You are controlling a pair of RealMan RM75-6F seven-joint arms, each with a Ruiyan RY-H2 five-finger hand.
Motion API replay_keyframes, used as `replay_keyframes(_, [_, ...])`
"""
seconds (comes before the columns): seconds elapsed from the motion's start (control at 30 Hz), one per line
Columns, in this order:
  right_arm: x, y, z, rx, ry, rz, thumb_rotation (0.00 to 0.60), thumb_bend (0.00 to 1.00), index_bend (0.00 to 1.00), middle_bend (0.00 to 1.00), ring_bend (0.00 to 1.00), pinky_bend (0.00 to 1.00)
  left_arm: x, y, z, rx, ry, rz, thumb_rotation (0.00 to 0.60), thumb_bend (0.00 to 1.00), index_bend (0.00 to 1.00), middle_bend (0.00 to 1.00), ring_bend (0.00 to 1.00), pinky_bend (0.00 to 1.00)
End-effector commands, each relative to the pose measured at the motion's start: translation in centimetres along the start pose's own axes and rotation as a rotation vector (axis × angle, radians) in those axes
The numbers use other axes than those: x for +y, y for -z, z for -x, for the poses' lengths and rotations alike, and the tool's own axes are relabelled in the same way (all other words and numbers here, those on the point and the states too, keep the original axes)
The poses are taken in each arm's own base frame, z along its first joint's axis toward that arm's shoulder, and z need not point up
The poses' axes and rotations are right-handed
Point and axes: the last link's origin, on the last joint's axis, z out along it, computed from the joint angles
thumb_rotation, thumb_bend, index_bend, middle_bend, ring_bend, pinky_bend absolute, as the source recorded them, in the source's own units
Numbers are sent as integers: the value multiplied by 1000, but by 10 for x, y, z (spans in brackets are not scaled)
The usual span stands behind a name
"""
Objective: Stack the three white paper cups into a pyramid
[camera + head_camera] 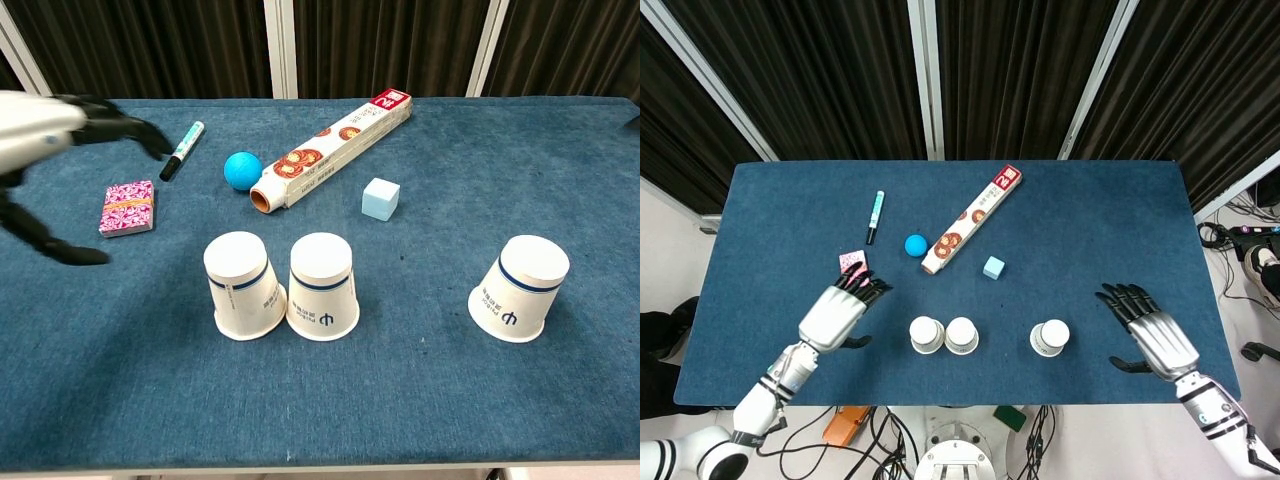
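Note:
Three white paper cups stand upside down near the table's front edge. The left cup (pixel 926 334) (pixel 243 286) and the middle cup (pixel 961 335) (pixel 322 287) touch side by side. The right cup (pixel 1049 338) (pixel 520 288) stands alone. My left hand (pixel 839 311) (pixel 45 125) hovers open to the left of the pair, fingers spread, holding nothing. My right hand (pixel 1152 332) is open to the right of the lone cup, fingers spread; the chest view shows only a fingertip of it.
Behind the cups lie a long printed box (pixel 971 233) (pixel 330 152), a blue ball (pixel 915 244) (pixel 241 170), a light blue cube (pixel 993 267) (pixel 380 198), a marker (pixel 875 215) (pixel 181 150) and a pink card pack (pixel 127 207). The blue table (pixel 1090 230) runs wide to the right.

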Motion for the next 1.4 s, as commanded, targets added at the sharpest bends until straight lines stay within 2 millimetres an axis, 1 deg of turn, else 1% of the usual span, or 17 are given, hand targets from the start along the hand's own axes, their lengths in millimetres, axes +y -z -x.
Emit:
replay_keyframes(0.03, [-14,-19,6,-63,23,-66,600,293,159,78,0,87,-12,13,0,11,11,-36,600,139,172,206,127,0])
replay_keyframes(0.27, [-24,-40,12,-133,63,-99,600,352,214,78,0,87,-25,24,2,28,60,-90,600,137,172,206,126,0])
replay_keyframes(0.53, [-26,-56,19,-170,75,-96,600,415,249,78,0,87,-33,28,2,42,96,-119,600,137,172,198,122,0])
replay_keyframes(0.77, [-27,-65,23,-200,61,-97,600,496,285,78,0,87,-35,30,5,33,110,-126,600,136,172,196,118,0])
replay_keyframes(1.0, [-29,-71,27,-216,56,-103,600,509,336,95,0,87,-40,32,4,40,115,-146,600,136,172,196,117,0])
replay_keyframes(1.1, [-30,-73,27,-214,49,-104,600,518,381,110,0,87,-43,34,2,46,116,-157,600,137,172,196,115,0])
replay_keyframes(1.2, [-31,-73,21,-191,42,-107,600,531,428,132,0,87,-47,36,0,54,114,-168,600,136,172,196,114,0])
replay_keyframes(1.33, [-35,-70,-1,-114,22,-123,600,533,435,137,0,87,-54,42,-3,65,105,-186,600,136,172,196,114,0])
replay_keyframes(1.4, [-41,-70,-18,-73,16,-147,600,532,434,137,0,87,-58,46,-4,66,103,-200,600,136,172,196,114,0])
